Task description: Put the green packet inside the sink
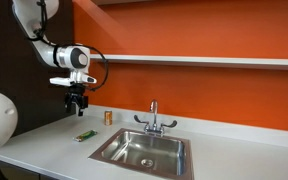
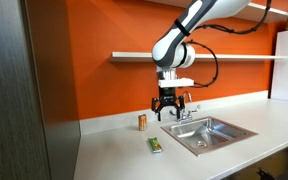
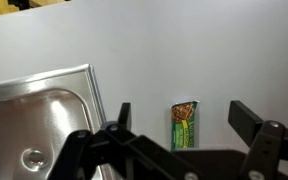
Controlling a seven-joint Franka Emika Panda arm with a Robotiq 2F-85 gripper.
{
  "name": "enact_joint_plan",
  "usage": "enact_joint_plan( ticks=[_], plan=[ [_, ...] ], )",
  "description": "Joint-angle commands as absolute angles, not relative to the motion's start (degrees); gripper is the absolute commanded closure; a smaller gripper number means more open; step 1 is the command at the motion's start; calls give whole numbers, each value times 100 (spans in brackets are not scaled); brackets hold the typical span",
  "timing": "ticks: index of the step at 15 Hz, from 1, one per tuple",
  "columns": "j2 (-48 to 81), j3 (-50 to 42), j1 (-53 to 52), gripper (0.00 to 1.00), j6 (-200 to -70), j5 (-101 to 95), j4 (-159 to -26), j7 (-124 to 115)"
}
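Green packet (image 3: 186, 126) is noted lying flat on the white counter (image 1: 44, 145), just beside the rim of the sink (image 3: 44, 82) and outside the basin. Gripper (image 1: 77, 101) is hung well above it, jaws spread wide and empty. In the wrist view the packet is framed between them.

Step judged: descent for the pick. A straight drop is advised, with closure made across the packet's narrow width. Fingers should be brought almost onto the counter, since so thin an item is easily missed. Brown can (image 2: 142, 122) nearby is to be avoided.

Packet (image 3: 186, 126) on counter (image 3: 184, 45), seemingly just beside sink (image 3: 44, 85)
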State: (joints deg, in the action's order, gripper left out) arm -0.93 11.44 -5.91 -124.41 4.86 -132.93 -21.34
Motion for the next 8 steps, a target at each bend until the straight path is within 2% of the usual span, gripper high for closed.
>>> enact_joint_plan(
  ticks=[1, 8],
  plan=[
    [588, 1055, -733, 0, -12570, 199, -12829, -2084],
    [1630, 940, -904, 0, -12720, 144, -12069, -1789]
  ],
)
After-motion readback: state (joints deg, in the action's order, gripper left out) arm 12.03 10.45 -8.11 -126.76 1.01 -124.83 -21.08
